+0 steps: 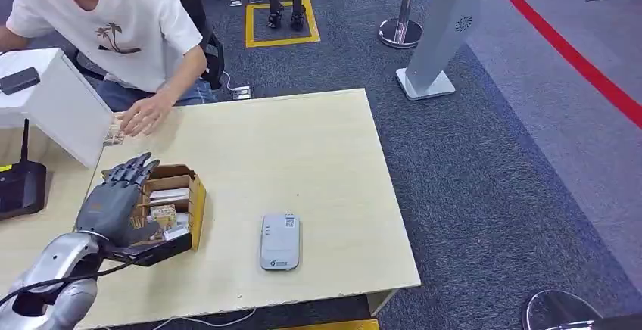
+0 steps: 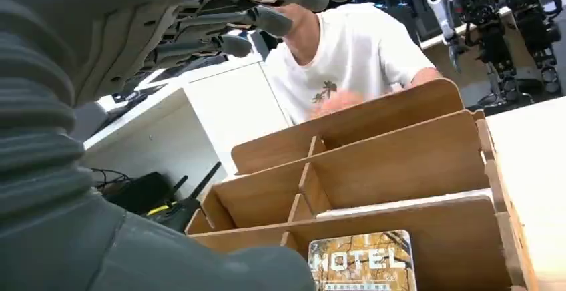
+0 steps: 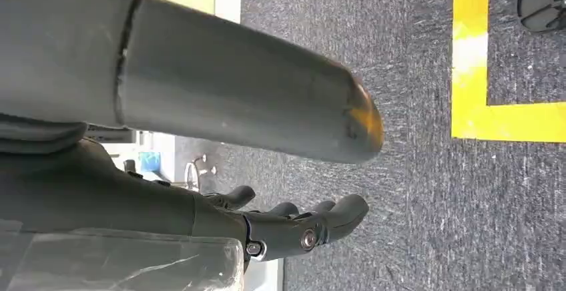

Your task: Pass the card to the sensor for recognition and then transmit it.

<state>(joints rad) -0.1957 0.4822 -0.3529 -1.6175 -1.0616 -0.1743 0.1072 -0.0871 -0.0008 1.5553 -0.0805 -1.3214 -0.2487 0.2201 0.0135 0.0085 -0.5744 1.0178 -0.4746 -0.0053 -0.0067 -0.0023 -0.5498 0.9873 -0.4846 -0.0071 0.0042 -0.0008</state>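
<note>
Over the card box [image 1: 182, 194] — left hand [image 1: 113, 201] open, fingers spread | right hand [image 3: 294, 227] empty, fingers apart | sensor [image 1: 279, 241] nearby

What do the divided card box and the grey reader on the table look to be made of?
The card box looks like thin unfinished plywood or fibreboard: matte tan panels with slotted dividers, seen close in the left wrist view. The reader looks like moulded plastic: smooth light grey shell, rounded corners, slight sheen, a small label on top. The table seems pale wood-grain laminate.
</note>
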